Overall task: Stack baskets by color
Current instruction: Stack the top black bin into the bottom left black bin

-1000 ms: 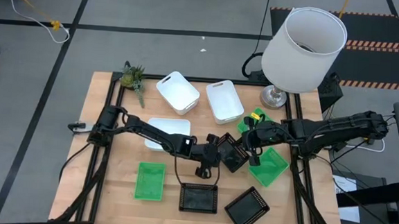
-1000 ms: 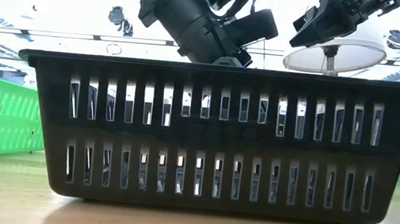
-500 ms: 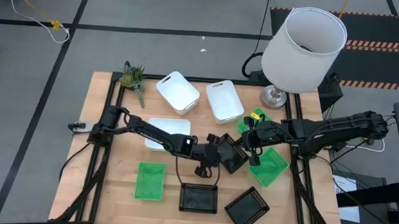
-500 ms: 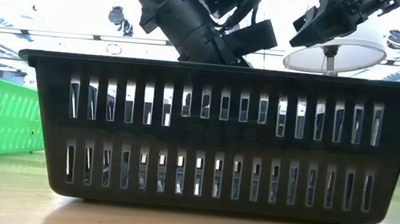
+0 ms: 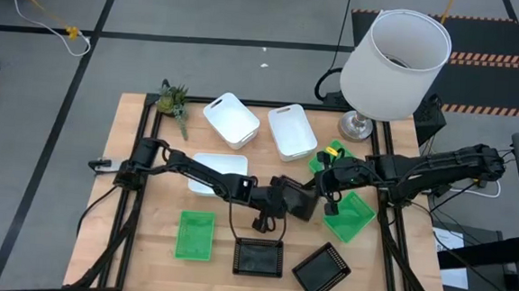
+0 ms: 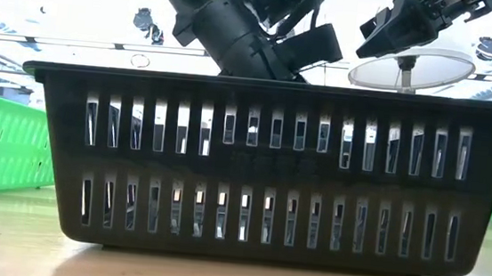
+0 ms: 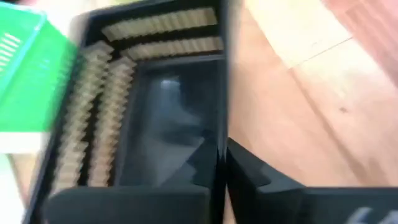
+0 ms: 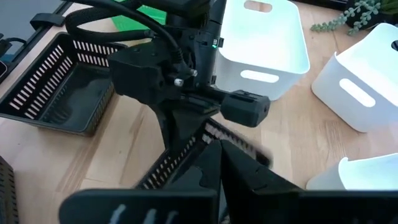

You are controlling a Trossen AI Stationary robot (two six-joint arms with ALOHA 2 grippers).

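Note:
In the middle of the table lies a black basket (image 5: pixel 305 202) (image 7: pixel 155 124), and my left gripper (image 5: pixel 292 200) (image 7: pixel 221 146) is shut on it. My right gripper (image 5: pixel 329 182) (image 8: pixel 217 155) hangs shut above the table just right of it and holds nothing. Two more black baskets (image 5: pixel 259 256) (image 5: pixel 321 269) rest on their bottoms near the front edge. One green basket (image 5: pixel 194 234) lies front left and another (image 5: pixel 350 214) right of centre. Two white baskets (image 5: pixel 231 119) (image 5: pixel 291 131) sit at the far side, and a third (image 5: pixel 217 172) lies under my left arm. My left gripper pinches one side wall of the black basket (image 7: pixel 221 106) between its two fingers, one finger inside the basket (image 7: pixel 137 199) and one outside (image 7: pixel 267 180). The fingers come slanting down from the table's left. The basket's bottom lies on the table.
A large white lampshade on a metal foot (image 5: pixel 399 53) stands at the far right corner. A small green plant sprig (image 5: pixel 174 100) lies at the far left. The near black basket (image 6: pixel 252 165) fills the low view. Bare wood shows at the front left corner.
My left gripper has closed on the black basket's wall while moving down slightly. The basket has shifted slightly toward the table's left. My right arm has kept still.

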